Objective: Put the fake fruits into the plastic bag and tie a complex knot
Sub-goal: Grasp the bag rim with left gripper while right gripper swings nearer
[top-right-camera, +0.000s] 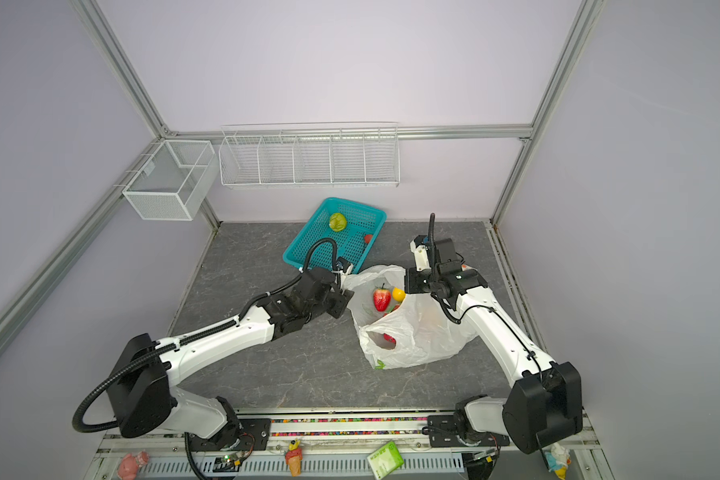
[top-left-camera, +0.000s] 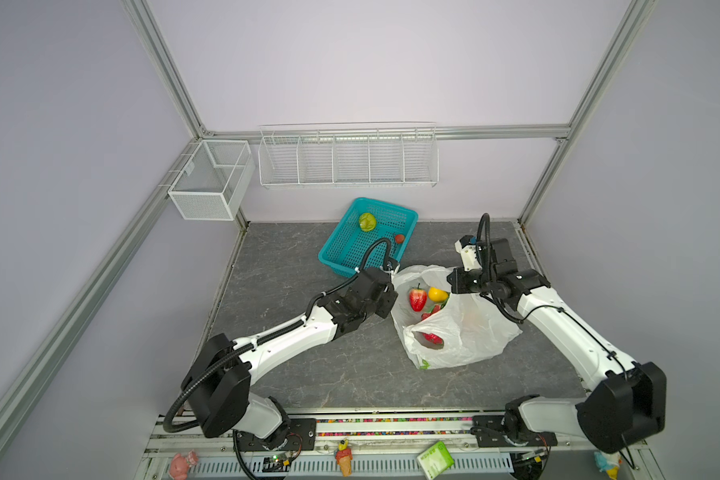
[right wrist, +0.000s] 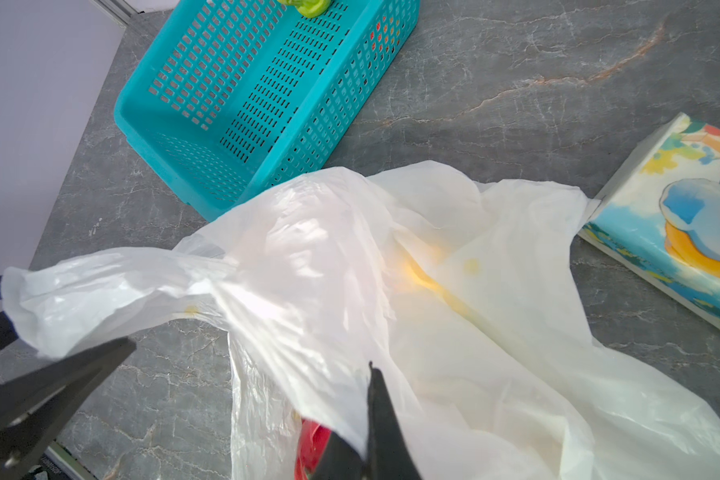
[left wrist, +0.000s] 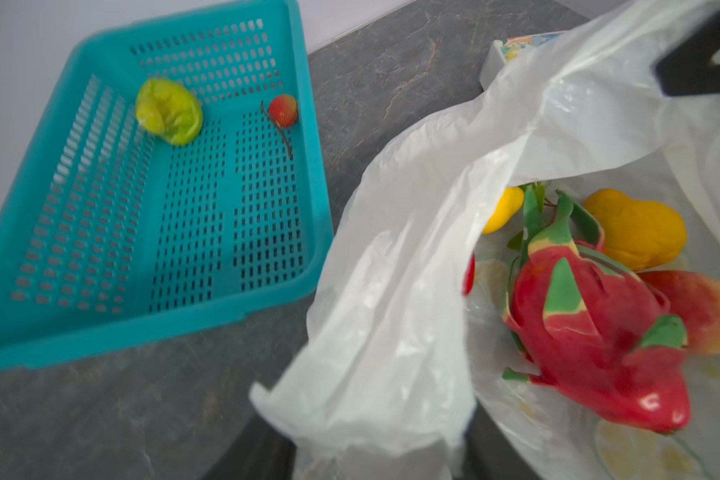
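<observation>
Plastic bag (top-left-camera: 474,332): translucent white, on the grey table (top-left-camera: 308,374), just in front of the teal basket (top-left-camera: 341,249); mouth open between the two pincers.
Fruits in bag: dragon fruit (left wrist: 599,332), strawberry (top-left-camera: 417,299), yellow fruit (left wrist: 501,210), orange fruit (left wrist: 636,228); dragon fruit also visible through a handle loop.
Fruits in basket: green fruit (top-left-camera: 367,221) and small red fruit (top-left-camera: 399,238), apart, toward the far end.
Left pincer (top-left-camera: 390,300): at the bag's left rim; jaws apart, fold of film between them, not seen clamped.
Right pincer (top-left-camera: 454,286): closed on the bag's right rim, rim raised.
Cartoon-printed packet (right wrist: 682,232): on the table, just beside the bag.
</observation>
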Controlling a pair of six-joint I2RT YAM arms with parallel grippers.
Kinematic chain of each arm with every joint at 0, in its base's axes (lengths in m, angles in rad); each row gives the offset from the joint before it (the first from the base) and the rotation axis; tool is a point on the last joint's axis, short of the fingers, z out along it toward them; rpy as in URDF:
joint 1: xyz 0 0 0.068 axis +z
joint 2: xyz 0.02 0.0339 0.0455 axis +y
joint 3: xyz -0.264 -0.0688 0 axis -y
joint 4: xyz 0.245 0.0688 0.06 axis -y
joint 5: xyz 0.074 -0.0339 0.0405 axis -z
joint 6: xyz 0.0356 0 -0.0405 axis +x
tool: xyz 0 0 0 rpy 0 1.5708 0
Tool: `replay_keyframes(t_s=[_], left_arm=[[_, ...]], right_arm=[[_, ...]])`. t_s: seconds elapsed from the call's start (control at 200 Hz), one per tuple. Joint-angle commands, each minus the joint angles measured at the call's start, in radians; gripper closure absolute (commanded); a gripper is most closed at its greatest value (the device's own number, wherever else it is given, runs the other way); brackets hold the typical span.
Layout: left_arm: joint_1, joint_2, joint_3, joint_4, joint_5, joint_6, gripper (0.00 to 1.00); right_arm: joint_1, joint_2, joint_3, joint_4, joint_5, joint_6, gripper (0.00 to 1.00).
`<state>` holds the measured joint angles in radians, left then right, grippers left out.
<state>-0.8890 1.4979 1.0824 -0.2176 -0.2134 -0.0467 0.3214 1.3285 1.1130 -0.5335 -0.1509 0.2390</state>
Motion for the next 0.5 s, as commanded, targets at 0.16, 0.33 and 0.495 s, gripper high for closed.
replay_keyframes(t_s=[0.16, 0.33, 0.495], left_arm=[[0.002, -0.108, -0.015, -0.027, 0.101, -0.027, 1.00], [0.001, -0.291, -0.083, -0.098, 0.167, -0.093, 1.00], [0.008, -0.409, -0.135, -0.124, 0.191, -0.182, 1.00]], right_arm=[[0.030, 0.056, 0.053, 0.009, -0.036, -0.007, 0.92], [0.096, 0.179, 0.182, 0.018, -0.056, -0.012, 0.91], [0.157, 0.337, 0.354, -0.045, -0.069, -0.045, 0.85]])
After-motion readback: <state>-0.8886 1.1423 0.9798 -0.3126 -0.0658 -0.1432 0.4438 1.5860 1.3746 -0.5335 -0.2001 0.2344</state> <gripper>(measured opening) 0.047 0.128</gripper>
